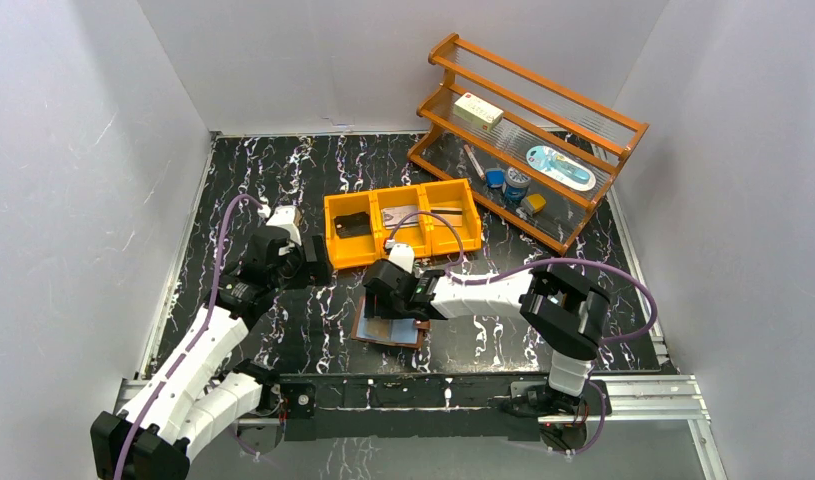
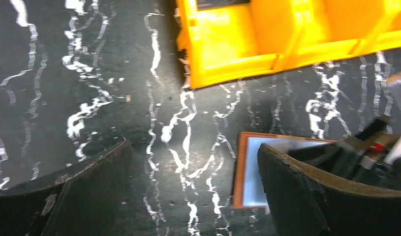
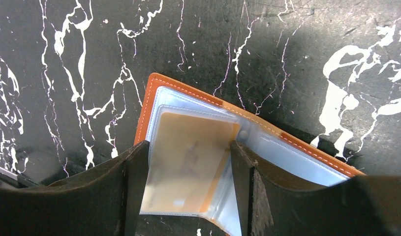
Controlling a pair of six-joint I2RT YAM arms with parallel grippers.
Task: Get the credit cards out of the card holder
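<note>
**Item 1. Card holder.** A small brown leather folding wallet with pale blue-clear plastic sleeves. It lies open and flat on the black white-veined marble-pattern tabletop, in the lower centre of the overhead view. It sits below the orange bin and apart from it.

**Item 2. Tan card.** A thin tan rectangular plastic card sits inside the topmost clear sleeve, in the lower middle of the right wrist view.

**Item 3. Right gripper**. It is directly over the open wallet, jaws standing fairly wide. One dark finger lies along each long edge of the tan card's sleeve, so the card sits between them. Both fingers meet the sleeve edges, but I cannot tell whether they squeeze it.

**Item 4. Left gripper**. Its jaws are spread fully apart and hold nothing, over bare tabletop. The wallet's corner shows at the lower right of its view, partly behind the finger on that side.

**Item 5. Bin.** An orange plastic three-compartment bin, centre of the overhead view.
- Left compartment: a dark flat card.
- Middle compartment: a silvery-grey flat card.

**Item 6. Rack.** An orange-brown wooden rack with clear shelves, upper right, holding small assorted articles.
</note>
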